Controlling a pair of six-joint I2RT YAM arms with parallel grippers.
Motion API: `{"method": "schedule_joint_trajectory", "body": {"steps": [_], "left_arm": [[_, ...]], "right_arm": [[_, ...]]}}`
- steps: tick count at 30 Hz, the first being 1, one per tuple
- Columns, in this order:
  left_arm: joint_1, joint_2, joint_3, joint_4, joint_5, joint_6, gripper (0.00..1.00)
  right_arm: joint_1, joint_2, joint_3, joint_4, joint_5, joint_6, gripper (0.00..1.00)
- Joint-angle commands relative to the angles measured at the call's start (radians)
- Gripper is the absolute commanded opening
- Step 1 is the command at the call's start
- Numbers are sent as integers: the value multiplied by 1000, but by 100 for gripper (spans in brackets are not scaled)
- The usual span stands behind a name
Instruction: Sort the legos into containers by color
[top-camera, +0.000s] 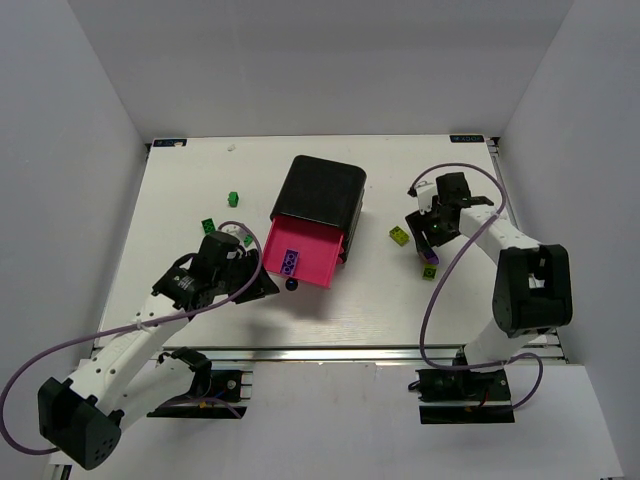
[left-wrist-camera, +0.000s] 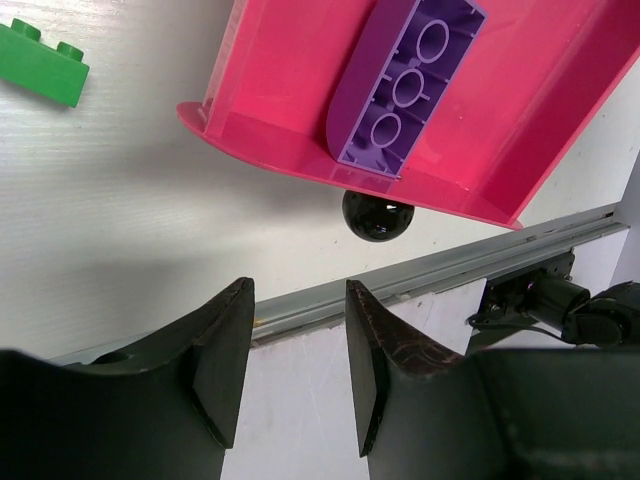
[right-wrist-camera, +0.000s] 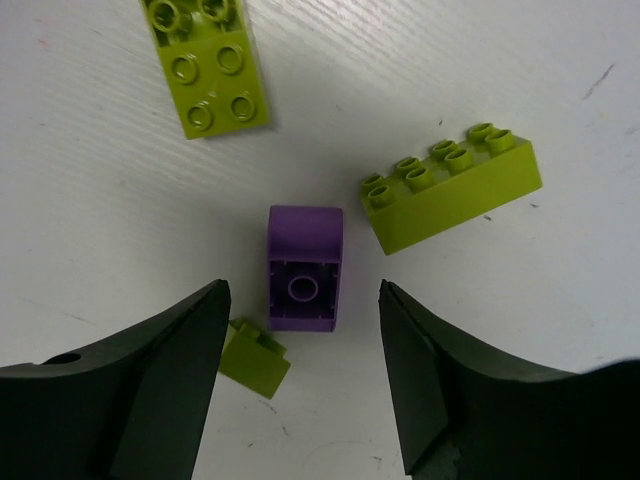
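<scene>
I have one pink drawer (top-camera: 320, 255) pulled out of the black casing (top-camera: 320, 190) toward the arms. It is the bin for purple, and a long purple brick (left-wrist-camera: 410, 85) already lies in it, hollow side up. The left pincer (left-wrist-camera: 298, 330) hangs just in front of the drawer's round black knob (left-wrist-camera: 377, 215), fingers spread, nothing between them and clear of the knob. I judge it is placed there to work or steady the drawer rather than to pick, though a green brick (left-wrist-camera: 40, 65) lies off to one side on the tabletop (top-camera: 180, 180). The right pincer (right-wrist-camera: 302, 300) points down over a small cluster to the right of the casing, well apart from the drawer. Its fingers are spread wide around a small purple brick (right-wrist-camera: 304, 265), which lies between them with its hollow end toward the wrist camera and a gap on each side, so it is framed but not pinched. Yellow-green bricks (right-wrist-camera: 450, 195) crowd it: a long one just beside it, a squarer one beyond, and a little one close by the finger on the left of that view. I reckon that little one could get caught when the fingers close.
</scene>
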Motion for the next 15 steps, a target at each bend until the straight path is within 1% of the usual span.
{"method": "schedule_joint_trajectory", "body": {"steps": [1,4,8,11,12,14,15], "left_arm": [[2,-5,-5,24,11,15,52],[2,-11,-6,16,7,10,52],[2,-32,-15,10,-1,-3,52],[2,-45,-25,9,-10,-13,52],[2,-46,-25,9,-13,-13,52],[2,-43,-28,10,-13,-13,52],[2,-40,-29,12,-13,-10,52]], "right_arm": [[-14,58,9,10,24,16,66],[-16,106,14,13,29,25,65],[-16,136,3,57,43,28,63],[-14,147,-6,73,44,25,49],[-14,146,-9,79,44,22,38],[-11,126,-16,88,29,2,26],[-13,111,-16,83,15,-9,18]]}}
